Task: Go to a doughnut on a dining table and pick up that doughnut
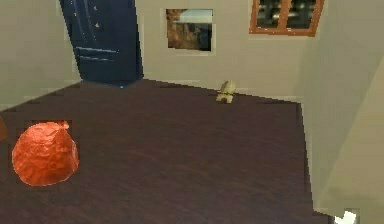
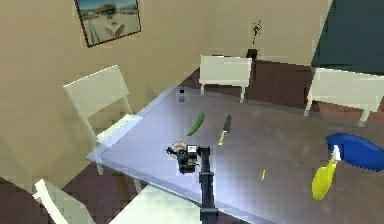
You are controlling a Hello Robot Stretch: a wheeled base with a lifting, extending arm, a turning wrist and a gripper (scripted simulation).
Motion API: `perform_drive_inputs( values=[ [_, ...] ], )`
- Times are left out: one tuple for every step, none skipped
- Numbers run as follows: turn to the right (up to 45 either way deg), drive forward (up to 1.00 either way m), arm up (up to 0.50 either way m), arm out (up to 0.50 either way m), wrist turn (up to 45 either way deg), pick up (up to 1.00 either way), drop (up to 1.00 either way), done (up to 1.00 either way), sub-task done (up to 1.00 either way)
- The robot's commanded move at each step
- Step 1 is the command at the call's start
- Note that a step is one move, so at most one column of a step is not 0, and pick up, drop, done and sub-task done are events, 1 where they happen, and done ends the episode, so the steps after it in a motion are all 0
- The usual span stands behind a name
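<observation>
The grey-blue dining table spans the arm side view. The dark arm rises from the bottom edge, and the gripper is over the table's near left part. A small brownish spot lies at the gripper's far end on the tabletop, too small to name. I cannot tell whether the gripper holds anything. A green elongated vegetable and a knife lie just beyond the gripper.
White chairs ring the table. On it are a small shaker, a blue dish, a yellow object and a thin stick. In the forward view's dark floor sit an orange-red bag, a tan toy and a blue door.
</observation>
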Motion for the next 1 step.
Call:
perform_drive_inputs(
  values=[
    [0.0, 0.00, 0.00, 0.00, 0.0, 1.00, 0.00, 0.00, 0.00]
  ],
)
